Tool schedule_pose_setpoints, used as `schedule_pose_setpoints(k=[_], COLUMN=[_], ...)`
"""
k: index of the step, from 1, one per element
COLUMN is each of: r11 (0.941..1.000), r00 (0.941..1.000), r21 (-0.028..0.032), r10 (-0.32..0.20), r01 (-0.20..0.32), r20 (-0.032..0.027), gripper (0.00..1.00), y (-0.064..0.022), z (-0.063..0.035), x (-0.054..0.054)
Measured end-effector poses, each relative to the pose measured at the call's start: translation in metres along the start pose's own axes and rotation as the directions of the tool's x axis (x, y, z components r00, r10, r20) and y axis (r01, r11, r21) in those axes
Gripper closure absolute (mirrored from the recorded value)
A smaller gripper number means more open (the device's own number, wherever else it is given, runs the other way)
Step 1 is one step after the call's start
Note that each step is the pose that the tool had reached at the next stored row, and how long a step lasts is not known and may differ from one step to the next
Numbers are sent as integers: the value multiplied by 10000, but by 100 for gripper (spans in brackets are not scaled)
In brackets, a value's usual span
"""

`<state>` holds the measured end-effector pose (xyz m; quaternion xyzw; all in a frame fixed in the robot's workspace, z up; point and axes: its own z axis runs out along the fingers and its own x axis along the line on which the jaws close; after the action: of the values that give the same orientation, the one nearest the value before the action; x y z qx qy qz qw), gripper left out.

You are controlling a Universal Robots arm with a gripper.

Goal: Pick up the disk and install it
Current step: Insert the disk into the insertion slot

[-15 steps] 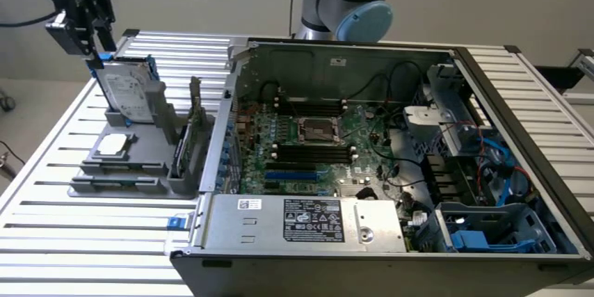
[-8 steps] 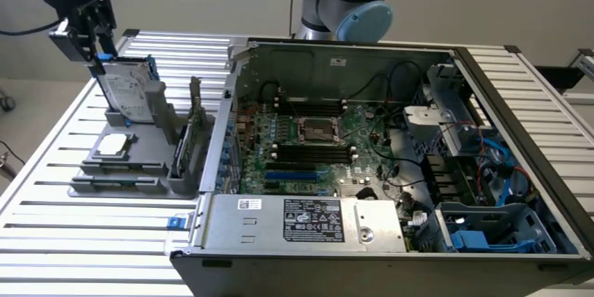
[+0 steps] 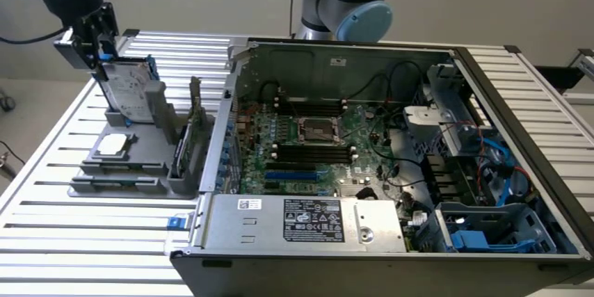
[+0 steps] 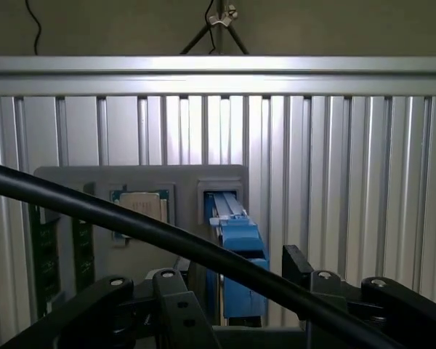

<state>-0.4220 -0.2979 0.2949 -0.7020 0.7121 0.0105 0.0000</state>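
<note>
The disk (image 3: 130, 87) stands on edge in a slot of the grey holder (image 3: 139, 168) at the exterior view's left, its silver face and white label framed by a blue carrier. My gripper (image 3: 100, 53) hangs right over the disk's top edge, at its left end. In the wrist view the disk's blue edge (image 4: 236, 240) runs between the two black fingers (image 4: 176, 302), with a gap on each side. My gripper (image 4: 236, 294) is open and holds nothing.
The holder also carries a small square silver chip (image 3: 111, 145) and upright memory sticks (image 3: 181, 147). The open computer case (image 3: 343, 50) fills the exterior view's right, with a grey power-supply box (image 3: 311, 220) and blue-trimmed bays (image 3: 483, 231). A black cable (image 4: 131, 218) crosses the wrist view.
</note>
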Motion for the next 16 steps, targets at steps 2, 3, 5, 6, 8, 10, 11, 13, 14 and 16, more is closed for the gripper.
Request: schedule_pose_setpoints(k=[2, 3, 5, 6, 8, 10, 11, 13, 14, 16], r11=[10000, 10000, 10000, 10000, 10000, 10000, 10000, 9999, 9999, 9998], r00=[10000, 10000, 10000, 10000, 10000, 10000, 10000, 9999, 9999, 9998], r21=[0, 0, -1, -1, -1, -4, -4, -4, -5, -10], r10=[-1, -1, -3, -9, -31, -49, -65, -130, -153, -216], r01=[1, 1, 3, 9, 31, 49, 65, 130, 153, 216], r20=[0, 1, 0, 0, 0, -1, -1, -1, -1, -3], gripper=[40, 40, 40, 40, 40, 40, 40, 40, 40, 40], y=[0, 0, 3, 5, 8, 9, 9, 10, 10, 12], z=[22, 31, 42, 48, 58, 64, 69, 77, 79, 82], x=[-2, -4, -7, -8, -10, -17, -22, -29, -31, -33])
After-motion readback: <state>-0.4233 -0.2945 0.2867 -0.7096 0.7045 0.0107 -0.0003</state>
